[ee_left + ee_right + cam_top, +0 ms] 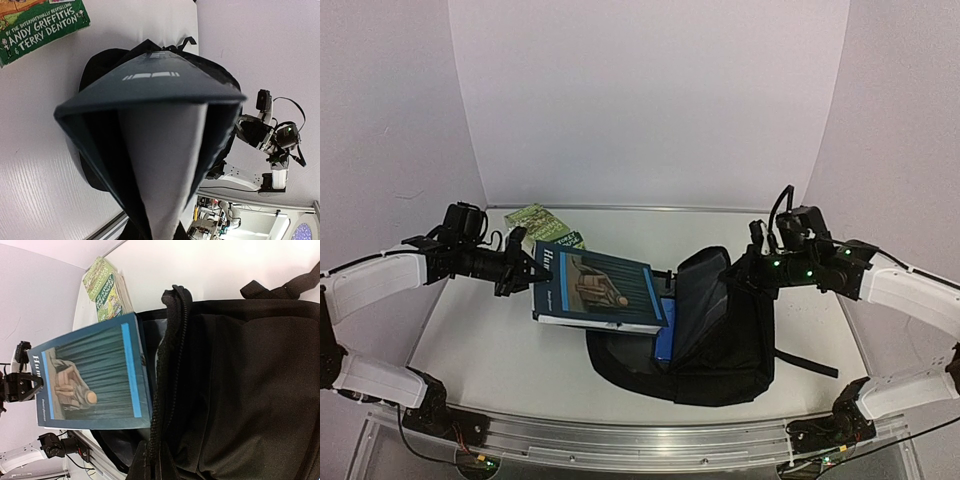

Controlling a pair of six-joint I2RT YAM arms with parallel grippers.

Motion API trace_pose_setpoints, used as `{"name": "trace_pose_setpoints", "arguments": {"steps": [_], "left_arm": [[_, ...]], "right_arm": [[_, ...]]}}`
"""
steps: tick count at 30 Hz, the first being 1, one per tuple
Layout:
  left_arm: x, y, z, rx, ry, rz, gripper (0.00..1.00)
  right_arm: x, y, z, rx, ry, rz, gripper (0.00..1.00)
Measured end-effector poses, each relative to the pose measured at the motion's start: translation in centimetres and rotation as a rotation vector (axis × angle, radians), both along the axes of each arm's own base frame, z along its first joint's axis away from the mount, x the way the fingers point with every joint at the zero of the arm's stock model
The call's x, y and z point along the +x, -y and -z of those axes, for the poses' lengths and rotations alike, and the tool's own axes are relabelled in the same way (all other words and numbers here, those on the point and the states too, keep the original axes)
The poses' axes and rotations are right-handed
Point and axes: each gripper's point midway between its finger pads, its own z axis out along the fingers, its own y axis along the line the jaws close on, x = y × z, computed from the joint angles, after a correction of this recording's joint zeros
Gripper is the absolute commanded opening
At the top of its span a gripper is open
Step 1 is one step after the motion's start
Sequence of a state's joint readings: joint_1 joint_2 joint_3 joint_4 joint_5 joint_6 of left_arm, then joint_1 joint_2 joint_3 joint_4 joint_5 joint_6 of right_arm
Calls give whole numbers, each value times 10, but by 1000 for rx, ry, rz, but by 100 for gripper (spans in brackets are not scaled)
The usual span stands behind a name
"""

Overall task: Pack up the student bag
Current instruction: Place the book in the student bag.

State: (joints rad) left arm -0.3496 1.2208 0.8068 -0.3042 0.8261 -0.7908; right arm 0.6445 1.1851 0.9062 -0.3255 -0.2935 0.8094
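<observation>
The student bag (725, 335) lies at the table's centre-right, a large black backpack with its top flap lifted. My right gripper (742, 268) is shut on the flap's zippered edge (167, 390), and the dark fingers (142, 465) pinch the zipper from both sides. My left gripper (525, 270) is shut on the spine side of a dark teal book (602, 290), holding it above the table with its far corner at the bag's mouth. In the left wrist view this book (150, 100) fills the middle of the frame, hiding the fingers. The teal book's cover (90, 375) also shows in the right wrist view.
A green paperback (542, 225) lies flat at the back left, seen also as the green paperback (40, 25) under my left wrist. A blue edge (665, 335) shows in the bag's opening. A black strap (810, 362) trails right of the bag.
</observation>
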Motion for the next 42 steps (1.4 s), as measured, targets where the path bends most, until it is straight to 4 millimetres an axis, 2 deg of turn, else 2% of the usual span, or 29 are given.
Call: {"name": "trace_pose_setpoints", "arguments": {"steps": [7, 14, 20, 28, 33, 42], "left_arm": [[2, 7, 6, -36, -17, 28, 0], [5, 22, 23, -46, -47, 80, 0], [-1, 46, 35, -48, -59, 156, 0], [9, 81, 45, -65, -33, 222, 0], [11, 110, 53, -75, -13, 252, 0], [18, 170, 50, -55, 46, 309, 0]], "right_arm": [[3, -6, -23, 27, 26, -16, 0], [8, -16, -48, 61, 59, -46, 0], [10, -22, -50, 69, 56, -69, 0], [14, -33, -53, 86, 63, -92, 0], [14, -42, -56, 102, 79, -112, 0], [16, -53, -54, 111, 90, -130, 0]]}}
